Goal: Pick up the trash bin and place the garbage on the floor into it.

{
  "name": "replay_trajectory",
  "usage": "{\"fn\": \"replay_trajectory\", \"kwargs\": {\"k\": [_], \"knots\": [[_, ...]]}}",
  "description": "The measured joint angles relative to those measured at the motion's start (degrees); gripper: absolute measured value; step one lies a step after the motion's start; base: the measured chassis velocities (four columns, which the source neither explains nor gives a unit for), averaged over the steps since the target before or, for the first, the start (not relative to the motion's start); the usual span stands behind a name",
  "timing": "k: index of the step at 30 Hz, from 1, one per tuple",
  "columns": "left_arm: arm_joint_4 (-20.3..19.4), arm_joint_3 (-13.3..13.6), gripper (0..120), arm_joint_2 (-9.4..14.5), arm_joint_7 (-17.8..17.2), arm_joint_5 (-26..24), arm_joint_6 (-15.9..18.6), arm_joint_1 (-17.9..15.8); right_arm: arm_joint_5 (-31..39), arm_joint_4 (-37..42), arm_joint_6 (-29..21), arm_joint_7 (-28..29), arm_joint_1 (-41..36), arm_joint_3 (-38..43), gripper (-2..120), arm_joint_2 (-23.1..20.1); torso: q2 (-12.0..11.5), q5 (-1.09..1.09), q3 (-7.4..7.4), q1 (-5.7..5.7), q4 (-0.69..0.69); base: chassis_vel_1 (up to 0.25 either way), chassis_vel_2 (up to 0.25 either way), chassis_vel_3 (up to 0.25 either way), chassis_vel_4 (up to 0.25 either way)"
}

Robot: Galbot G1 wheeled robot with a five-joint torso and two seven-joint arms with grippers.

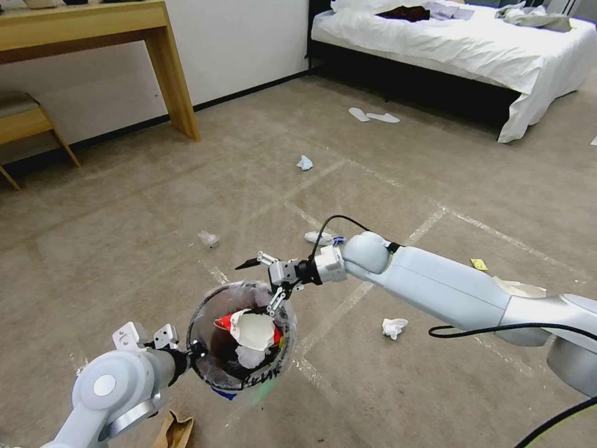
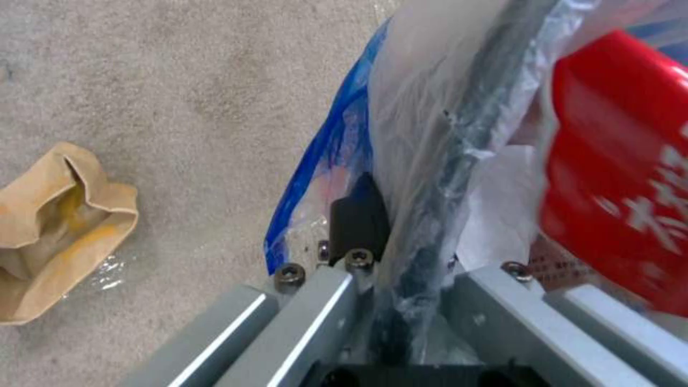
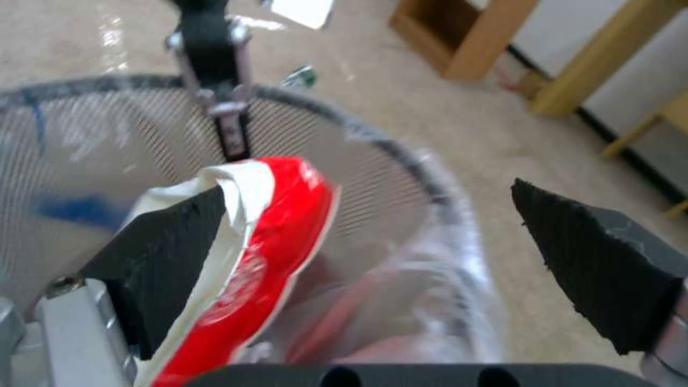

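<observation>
— Why is the bin [image 1: 242, 336] up off the floor [image 1: 155, 205]?

— The left gripper [image 2: 401, 279] is clenched on its near-left rim, holding it under the right gripper [image 1: 264, 280], whose fingers are spread, so garbage drops in.

— And inside?

— A red cup [image 3: 279, 231]; the right wrist view shows it apparently loose beside one pad [image 3: 169, 252].

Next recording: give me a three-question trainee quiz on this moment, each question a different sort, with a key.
1. True or false: the right tool is shut on a tissue.
2. What does the left tool grip? A) the trash bin rim B) the brown cardboard C) nothing
3. Fill in: the red-and-white cup lies ___ the bin.

Key: 1 false, it hangs open above the bin; 2 A; 3 inside.
</observation>
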Motion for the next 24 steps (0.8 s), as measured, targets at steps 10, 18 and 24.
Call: {"fn": "replay_trajectory", "kwargs": {"k": [10,18,24], "knots": [[0.0,-0.1,0,-0.3,0.1,0.1,0.0,0.0,-2.6,-3.9,1.3,-1.2,2.1,-1.7,100,2.5,0.0,0.0,0.0,0.0,-0.01,0.0,0.0,0.0,0.0],[0.2,0.2,0,-0.7,0.1,0.4,0.1,-0.3,-2.1,-5.4,1.5,-4.6,3.8,-2.2,100,4.1,0.0,0.0,0.0,0.0,-0.01,0.0,0.0,0.0,0.0],[0.4,0.3,0,-0.8,0.1,0.5,0.1,-0.4,-1.0,-5.9,1.7,-6.9,6.2,-2.3,100,5.5,0.0,0.0,0.0,0.0,0.01,0.0,0.0,0.0,0.0]]}}
